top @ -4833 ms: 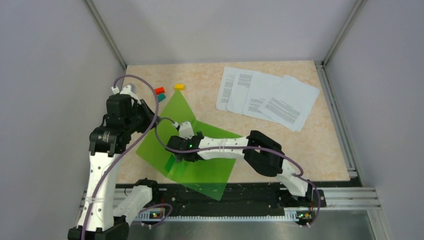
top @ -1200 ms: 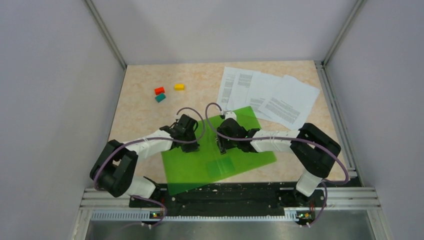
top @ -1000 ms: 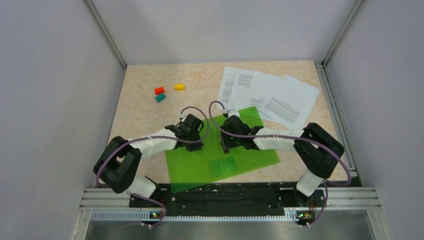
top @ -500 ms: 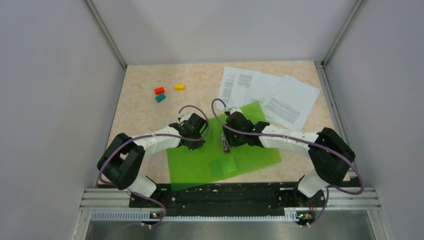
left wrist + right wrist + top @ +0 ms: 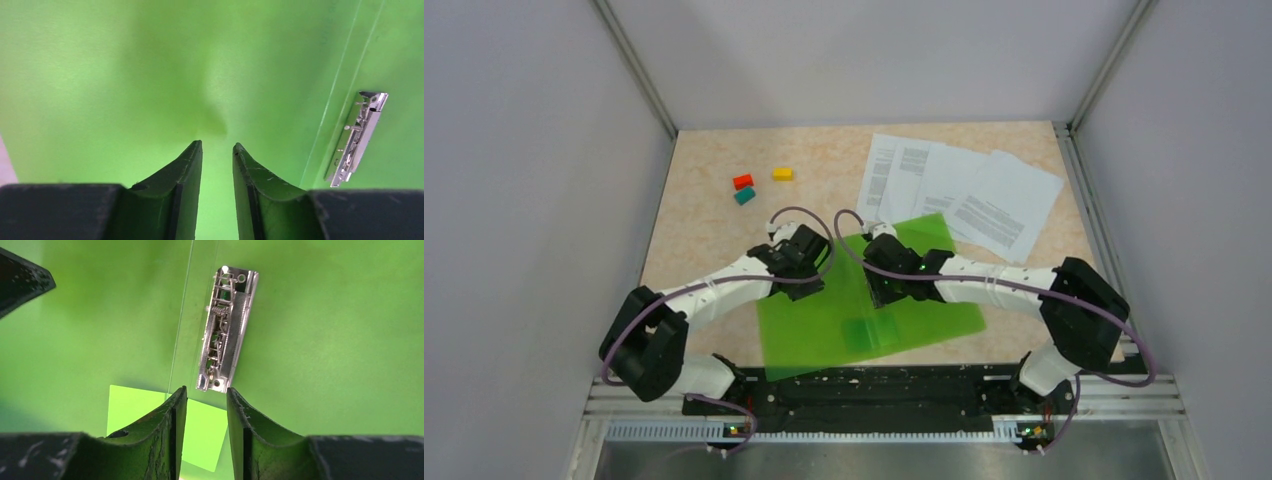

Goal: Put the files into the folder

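Bright green translucent plastic folder [image 5: 864, 300] lies open, flat, beneath both pincers.
Left gripper [image 5: 217, 150] and right gripper [image 5: 204, 392] are narrowly parted, grasping nothing; white printed paper sheets [image 5: 959, 195] lie beyond.

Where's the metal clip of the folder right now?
The metal clip lies on the inner spine of the open green folder, mid-table, just ahead of the right gripper.

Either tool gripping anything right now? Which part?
Nothing held. Left tool and right tool both hover over the open folder, jaws narrowly apart with only green folder showing between them.
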Tool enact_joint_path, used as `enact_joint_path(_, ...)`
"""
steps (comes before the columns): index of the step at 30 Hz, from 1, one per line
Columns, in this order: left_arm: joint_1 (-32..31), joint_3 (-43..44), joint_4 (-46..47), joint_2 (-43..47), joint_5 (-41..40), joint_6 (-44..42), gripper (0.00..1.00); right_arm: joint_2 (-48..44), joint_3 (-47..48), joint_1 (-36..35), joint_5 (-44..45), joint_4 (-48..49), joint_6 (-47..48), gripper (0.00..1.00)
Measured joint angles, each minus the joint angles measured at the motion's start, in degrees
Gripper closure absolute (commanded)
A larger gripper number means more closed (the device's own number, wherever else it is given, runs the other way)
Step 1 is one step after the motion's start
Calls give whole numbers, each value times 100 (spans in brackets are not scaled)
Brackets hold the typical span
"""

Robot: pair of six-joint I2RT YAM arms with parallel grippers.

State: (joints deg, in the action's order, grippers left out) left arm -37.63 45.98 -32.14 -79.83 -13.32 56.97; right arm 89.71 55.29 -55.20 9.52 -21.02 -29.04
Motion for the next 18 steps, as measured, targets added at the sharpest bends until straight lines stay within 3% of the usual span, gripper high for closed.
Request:
enact_joint_path(11, 2, -367, -332, 225, -448, 4, 61, 361, 2, -234, 140, -2, -76, 72)
enact_joint_path(14, 7, -507, -350, 247, -520, 17, 64, 433, 2, -251, 175, 0, -81, 73)
enact_joint_path(18, 7, -623, -345, 238, -570, 59, 76, 549, 26, -319, 269, -17, -96, 76)
